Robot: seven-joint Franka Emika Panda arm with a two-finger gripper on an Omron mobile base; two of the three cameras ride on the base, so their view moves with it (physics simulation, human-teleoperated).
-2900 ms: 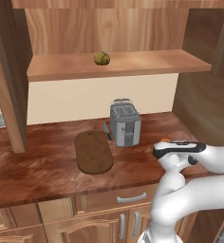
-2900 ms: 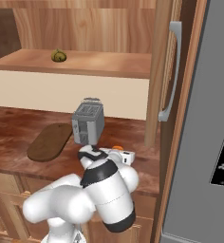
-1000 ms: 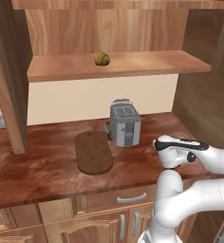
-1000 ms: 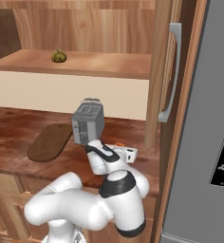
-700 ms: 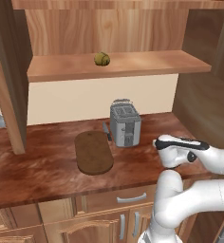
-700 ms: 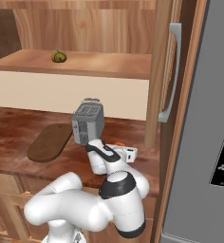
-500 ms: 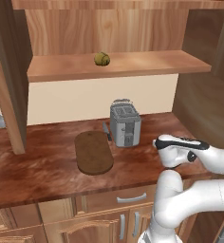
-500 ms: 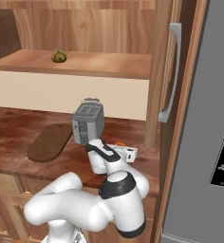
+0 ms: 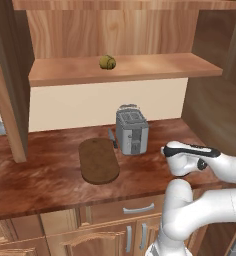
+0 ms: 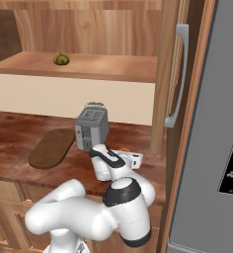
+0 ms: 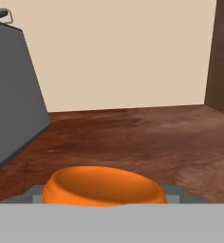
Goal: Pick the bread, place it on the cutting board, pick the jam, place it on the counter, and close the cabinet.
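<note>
The cutting board (image 9: 98, 161) lay bare on the counter (image 9: 35, 175), left of the toaster (image 9: 132, 131). The bread (image 9: 107, 62) sat on the shelf (image 9: 130, 68) above. Rightward, the gripper (image 11: 104, 201) pinched the orange jam (image 11: 102, 185) low over the counter.

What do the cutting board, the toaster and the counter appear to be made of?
Cutting board: dark-brown wood, matte, faint grain. Toaster: probably brushed grey metal, going by its flat silvery panels. Counter: reddish-brown wood-look worktop, glossy, with swirling grain and soft sheen.
</note>
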